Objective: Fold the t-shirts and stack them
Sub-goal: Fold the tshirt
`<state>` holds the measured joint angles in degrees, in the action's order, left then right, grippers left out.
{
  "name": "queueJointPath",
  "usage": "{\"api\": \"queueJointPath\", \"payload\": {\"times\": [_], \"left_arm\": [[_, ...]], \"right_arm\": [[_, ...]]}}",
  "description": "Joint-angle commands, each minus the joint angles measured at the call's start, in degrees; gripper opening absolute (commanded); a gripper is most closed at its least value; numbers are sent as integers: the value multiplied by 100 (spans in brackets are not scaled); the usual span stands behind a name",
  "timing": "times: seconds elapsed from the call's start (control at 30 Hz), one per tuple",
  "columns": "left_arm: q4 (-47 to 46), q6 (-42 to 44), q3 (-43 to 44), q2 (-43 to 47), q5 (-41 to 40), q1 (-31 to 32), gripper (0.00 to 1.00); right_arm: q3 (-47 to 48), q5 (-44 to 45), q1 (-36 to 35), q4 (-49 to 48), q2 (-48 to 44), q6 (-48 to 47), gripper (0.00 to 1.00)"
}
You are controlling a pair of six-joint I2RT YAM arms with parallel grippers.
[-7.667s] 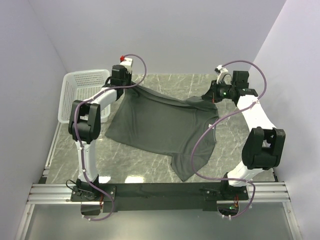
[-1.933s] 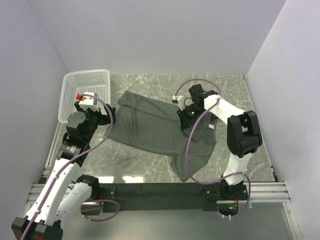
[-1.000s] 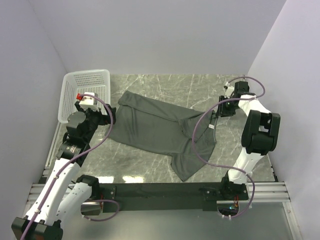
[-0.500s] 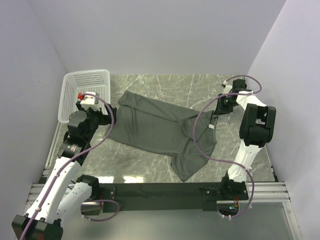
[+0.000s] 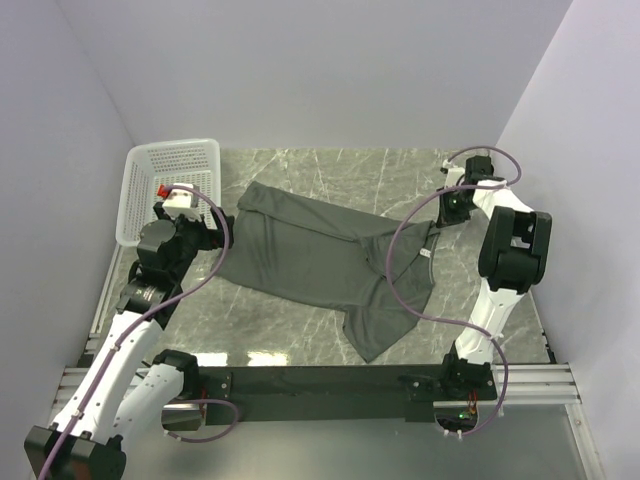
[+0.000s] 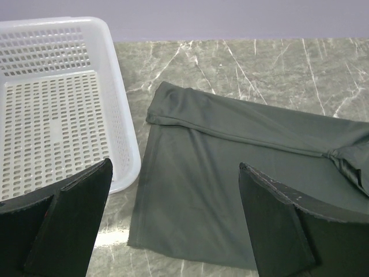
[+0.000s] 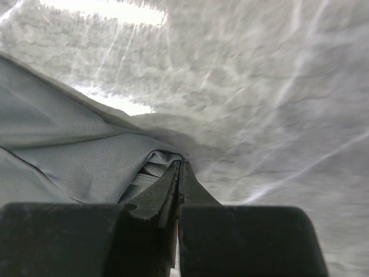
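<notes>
A dark charcoal-grey t-shirt [image 5: 320, 260] lies spread on the marble table, its top part folded over and one sleeve pointing toward the near edge. My right gripper [image 5: 439, 222] is low at the shirt's right edge. In the right wrist view its jaws are pressed together at the tip [image 7: 180, 165], pinching a fold of the fabric [image 7: 75, 153]. My left gripper [image 5: 213, 238] hovers above the shirt's left edge beside the basket. In the left wrist view its fingers [image 6: 75, 208] stand wide apart with nothing between them, over the cloth [image 6: 230, 167].
A white mesh basket [image 5: 170, 160] stands at the far left of the table, its wall [image 6: 130, 156] close to the shirt's left hem. Purple-grey walls close in the left, back and right. The right arm's cable loops over the shirt's right part [image 5: 395, 270].
The right gripper has moved down and sideways to the shirt's right edge, and is shut as before. The left arm has risen, moved well aside and opened its gripper.
</notes>
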<state>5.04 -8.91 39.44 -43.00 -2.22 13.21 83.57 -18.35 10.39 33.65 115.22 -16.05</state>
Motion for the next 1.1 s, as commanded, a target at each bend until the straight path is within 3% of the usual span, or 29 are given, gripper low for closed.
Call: {"api": "queueJointPath", "payload": {"times": [0.0, 0.3, 0.33, 0.5, 0.57, 0.83, 1.07], "left_arm": [[-152, -85, 64, -32, 108, 6, 95], [-144, -94, 64, -112, 108, 6, 95], [-143, -94, 64, -120, 116, 6, 95], [-143, -85, 64, -129, 81, 6, 95], [-135, -85, 64, -121, 81, 6, 95], [-152, -94, 72, -94, 160, 6, 95], [-161, -94, 64, -68, 160, 6, 95]], "right_arm": [[151, 323, 7, -508, -465, -714, 0], [10, 736, -64, -1466, -589, -1558, 4], [19, 849, -81, -1632, -571, -1602, 12], [230, 1650, -64, -1801, -640, -1182, 33], [64, 1554, -46, -1792, -790, -1058, 38], [-412, -360, -2, -835, -949, 198, 42], [-210, -337, -20, -693, -308, 902, 44]]}}
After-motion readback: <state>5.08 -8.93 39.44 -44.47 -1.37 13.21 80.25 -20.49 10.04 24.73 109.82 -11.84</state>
